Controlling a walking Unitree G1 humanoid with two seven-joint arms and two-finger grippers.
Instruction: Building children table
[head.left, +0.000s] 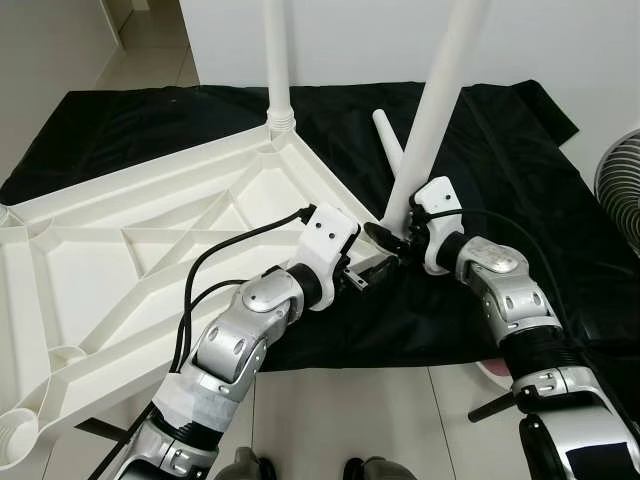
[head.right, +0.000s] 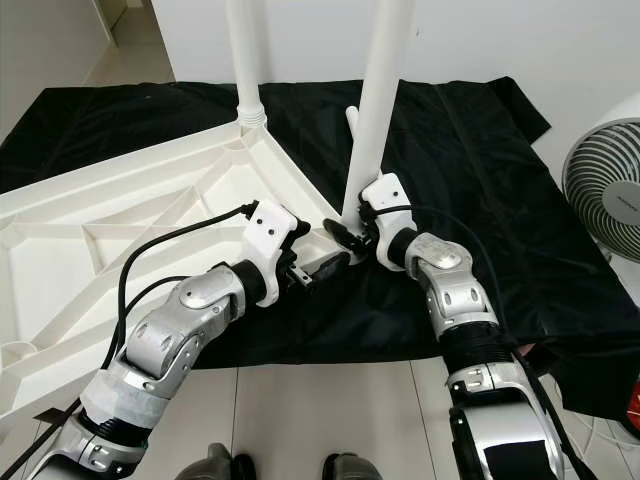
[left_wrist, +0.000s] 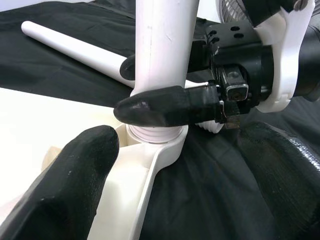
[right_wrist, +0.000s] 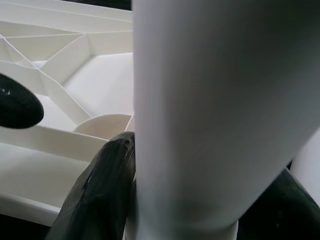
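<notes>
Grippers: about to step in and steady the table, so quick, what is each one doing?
Left gripper: open, beside the corner socket, holding nothing.
Right gripper: shut on the tilted table leg just above its socket.

Right end effector (head.left: 392, 243) clamped, left end effector (head.left: 372, 272) spread.

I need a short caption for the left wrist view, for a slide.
Right gripper clasps a white table leg at its corner socket on the upturned tabletop.

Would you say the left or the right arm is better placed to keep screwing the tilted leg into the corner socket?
Right, probably: the right gripper already clamps the tilted leg just above the corner socket, while the left gripper sits open beside it.
</notes>
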